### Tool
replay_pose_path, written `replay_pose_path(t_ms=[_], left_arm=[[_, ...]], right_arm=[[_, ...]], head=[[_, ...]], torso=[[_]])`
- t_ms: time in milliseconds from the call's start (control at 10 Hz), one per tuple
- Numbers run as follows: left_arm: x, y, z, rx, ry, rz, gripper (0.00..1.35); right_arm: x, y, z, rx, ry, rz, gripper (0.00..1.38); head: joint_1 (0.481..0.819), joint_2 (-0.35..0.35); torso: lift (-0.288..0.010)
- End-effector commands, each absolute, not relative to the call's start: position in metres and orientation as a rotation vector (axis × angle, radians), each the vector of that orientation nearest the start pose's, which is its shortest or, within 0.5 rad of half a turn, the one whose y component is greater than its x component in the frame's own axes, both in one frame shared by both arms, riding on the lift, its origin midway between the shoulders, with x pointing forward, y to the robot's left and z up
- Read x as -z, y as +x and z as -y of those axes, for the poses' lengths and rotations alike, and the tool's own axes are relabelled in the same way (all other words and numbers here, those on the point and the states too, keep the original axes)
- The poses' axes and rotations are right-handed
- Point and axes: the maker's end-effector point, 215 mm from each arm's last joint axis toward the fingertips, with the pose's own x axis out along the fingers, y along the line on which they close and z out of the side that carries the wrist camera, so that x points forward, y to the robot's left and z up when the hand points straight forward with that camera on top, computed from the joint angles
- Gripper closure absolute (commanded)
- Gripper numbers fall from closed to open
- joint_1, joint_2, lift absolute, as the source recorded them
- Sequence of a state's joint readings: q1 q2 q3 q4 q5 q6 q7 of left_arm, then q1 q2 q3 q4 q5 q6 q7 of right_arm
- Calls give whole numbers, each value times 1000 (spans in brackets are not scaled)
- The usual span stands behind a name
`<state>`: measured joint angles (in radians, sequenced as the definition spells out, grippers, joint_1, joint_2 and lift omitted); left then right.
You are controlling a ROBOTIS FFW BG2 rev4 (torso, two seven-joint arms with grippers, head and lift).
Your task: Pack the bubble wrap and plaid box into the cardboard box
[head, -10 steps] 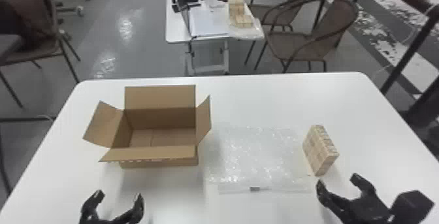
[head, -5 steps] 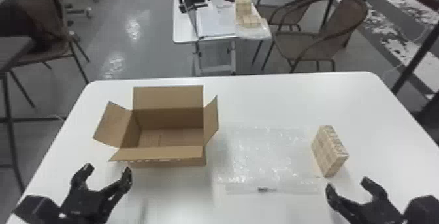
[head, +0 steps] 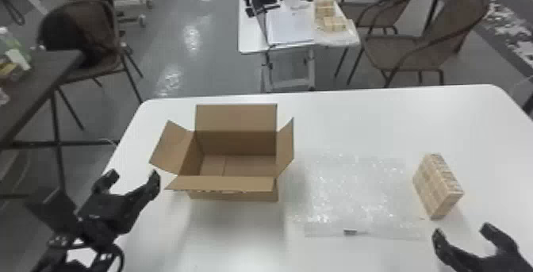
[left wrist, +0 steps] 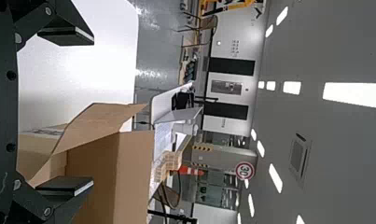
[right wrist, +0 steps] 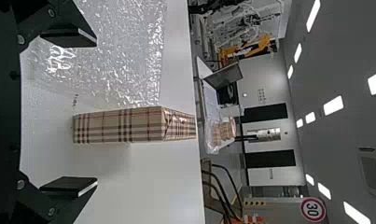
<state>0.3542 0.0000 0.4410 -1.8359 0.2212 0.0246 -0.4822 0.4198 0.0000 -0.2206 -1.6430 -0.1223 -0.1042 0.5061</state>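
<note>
In the head view my left gripper [head: 133, 178] stands open beside the left flap of the cardboard box [head: 234, 194], whose flaps are spread and whose inside holds nothing. In the left wrist view the left gripper [left wrist: 66, 112] has its fingers wide apart, with the cardboard box [left wrist: 129, 177] beyond them. Clear bubble wrap [head: 357, 192] lies flat right of the carton. The plaid box [head: 436, 188] stands at the wrap's right edge. My right gripper [head: 464, 235] is nearer than it, open; in the right wrist view the right gripper [right wrist: 69, 114] faces the plaid box [right wrist: 125, 125], touching nothing.
All of these are on a white table [head: 380, 120]. Behind it are a smaller table [head: 254, 41] with a laptop and small boxes, and brown chairs [head: 400, 49]. A dark table [head: 35, 81] stands at the left.
The left gripper has moved up and outward, closer to the carton's left flap. The head view has shifted, so table items appear farther right. Both grippers stay open, and the items rest as before.
</note>
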Motion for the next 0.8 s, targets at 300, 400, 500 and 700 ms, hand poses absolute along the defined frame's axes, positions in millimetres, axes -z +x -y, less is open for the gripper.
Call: replay_pose_path(t_ms=[300,400,500,700], left_arm=[[386,489,-379,88,-255,-171,233],[391,498,-370,114,-312,-175,251],[393,506,-368,128,-335,-172,263],[392,521,-368,160,-349,-165,263]], right_arm=[[477,424,246,-278,123,-214,234],[476,425,246,-279,123,-212,234],[475,427,246,-278,123,-211,234],[478,427,243,-282,129,-216,234]], head=[[695,171],[695,169],[695,160],[695,147]], torso=[[-89],[-89],[-89],[-89]])
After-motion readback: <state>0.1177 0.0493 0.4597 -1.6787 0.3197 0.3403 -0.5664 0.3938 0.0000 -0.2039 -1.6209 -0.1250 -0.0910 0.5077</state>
